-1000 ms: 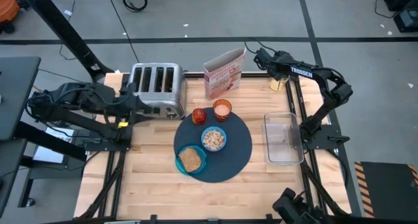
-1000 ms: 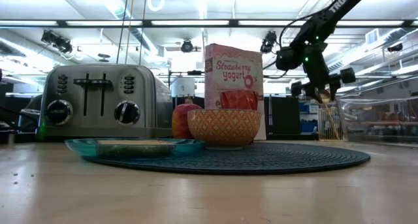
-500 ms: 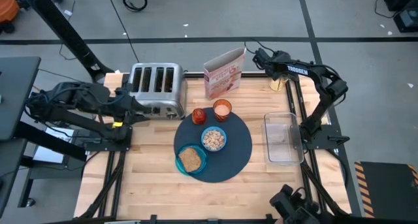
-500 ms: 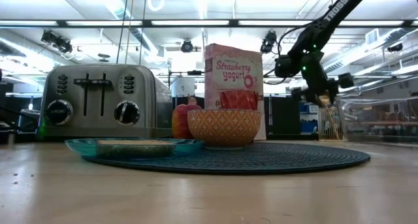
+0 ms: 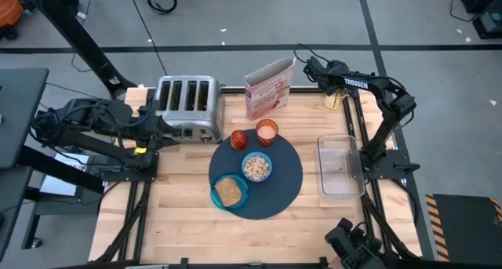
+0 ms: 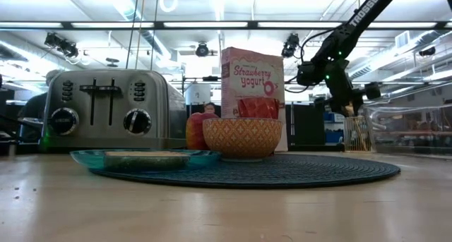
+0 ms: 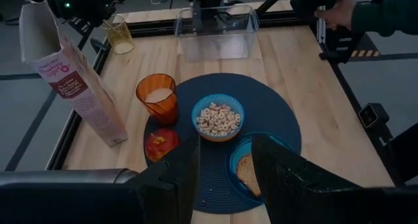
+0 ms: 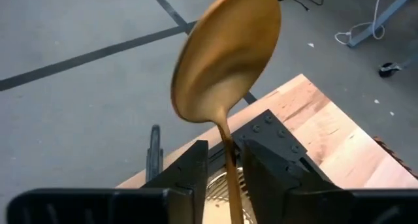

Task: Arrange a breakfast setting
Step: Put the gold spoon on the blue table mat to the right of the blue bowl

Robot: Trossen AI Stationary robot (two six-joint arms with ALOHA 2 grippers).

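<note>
On the round dark mat [image 5: 282, 187] stand the blue bowl [image 5: 256, 166] with cereal, the teal plate [image 5: 217, 197] carrying the toast slice [image 5: 228, 191], the red fruit [image 5: 238, 139] and the amber cup [image 5: 267, 131]. The gold spoon [image 8: 225, 54] stands bowl up in a wire holder [image 5: 333, 102] at the far right corner. My right gripper [image 8: 225, 152] is open just above that holder, one finger on each side of the spoon's handle with a narrow gap. My left gripper [image 7: 225, 165] waits open over the table's left side, beside the toaster [image 5: 187, 106].
A yogurt cereal box [image 5: 269, 87] stands behind the mat. A clear plastic tub [image 5: 340, 165] lies at the right edge. A person's hand [image 7: 338, 12] in a green sleeve shows beyond the table's near right corner. Bare wood lies along the near edge.
My right gripper has sunk a little toward the wire holder at the far right corner. The things on the mat have stayed where they were.
</note>
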